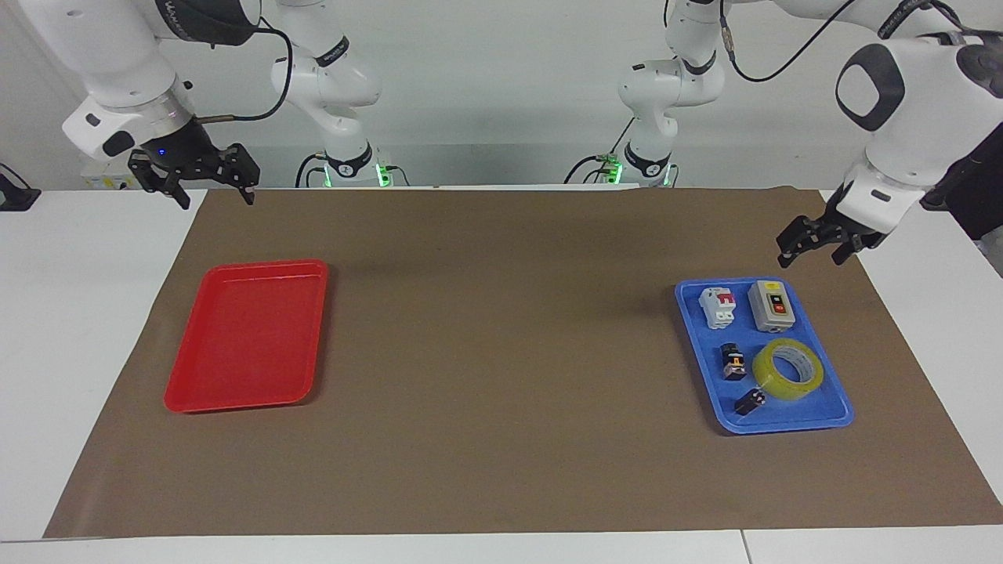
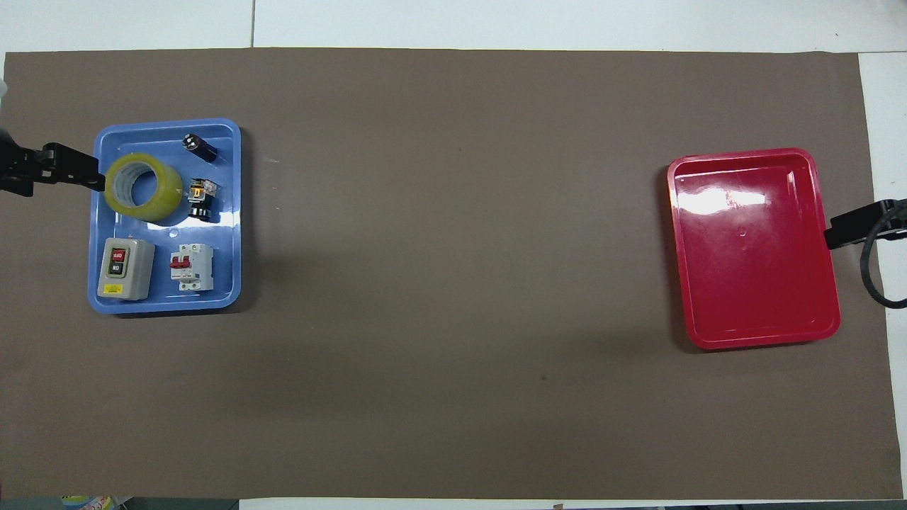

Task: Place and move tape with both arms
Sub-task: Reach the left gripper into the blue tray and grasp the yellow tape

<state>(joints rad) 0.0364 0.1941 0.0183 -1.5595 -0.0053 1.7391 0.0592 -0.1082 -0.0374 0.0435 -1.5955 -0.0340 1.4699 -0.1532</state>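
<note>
Tape (image 1: 787, 369): translucent yellow roll with a white core, lying in the blue tray (image 1: 837, 415) at the left arm's end of the desk (image 1: 501, 470), farther from the robots than the grey switch box (image 1: 773, 306).
Neighbours: a small black push-button part (image 1: 733, 363) sits just beside the roll at 9 o'clock in the facing view, a black cylinder (image 1: 750, 402) at 8 o'clock, a white circuit breaker (image 1: 719, 306) beside the switch box.
Axis: the roll lies flat, its hole pointing straight up; a ring has no long axis, so a grip across the wall looks easiest.
Left gripper (image 1: 815, 242): raised over the desk by the tray's near corner, fingers spread wide, holding nothing, probably lining up for the roll.
Right gripper (image 1: 205, 182): waits, fingers wide apart, over the desk's edge, nearer the robots than the red tray (image 1: 184, 392), likely the roll's destination.
</note>
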